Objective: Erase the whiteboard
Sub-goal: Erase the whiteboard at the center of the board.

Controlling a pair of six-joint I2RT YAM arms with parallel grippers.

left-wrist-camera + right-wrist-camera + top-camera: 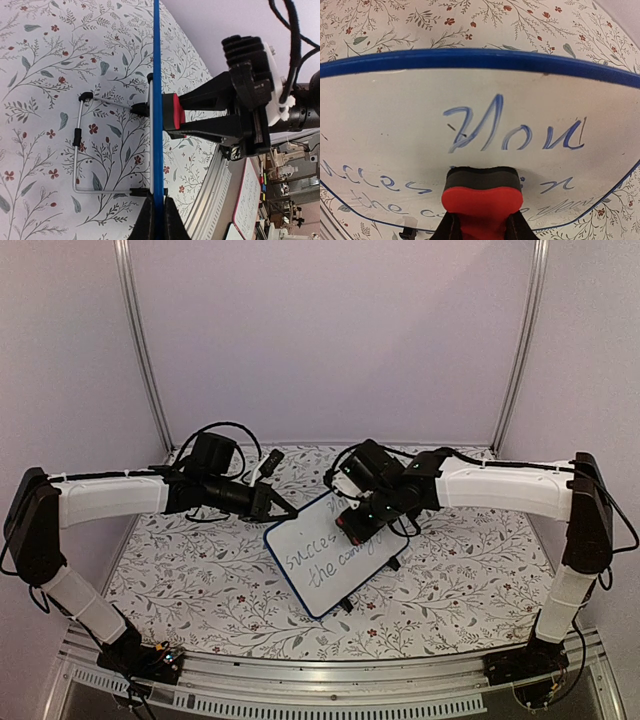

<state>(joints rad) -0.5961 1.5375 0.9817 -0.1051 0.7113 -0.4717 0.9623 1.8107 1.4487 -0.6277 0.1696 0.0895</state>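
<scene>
We see the left tool [156, 222] pinching the blue edge of the tilted whiteboard [318, 540] mid-frame; the right tool [481, 225] grips a red eraser [481, 200] touching its lettered face

Red block [482, 202] pressed to a written-on whiteboard [395, 110].
Two dark fingers [448, 229] clamp the red block, whose dark pad meets the white surface just under blue handwriting; the board's blue frame curves across the top, with the floral bench [470, 20] beyond.
</scene>
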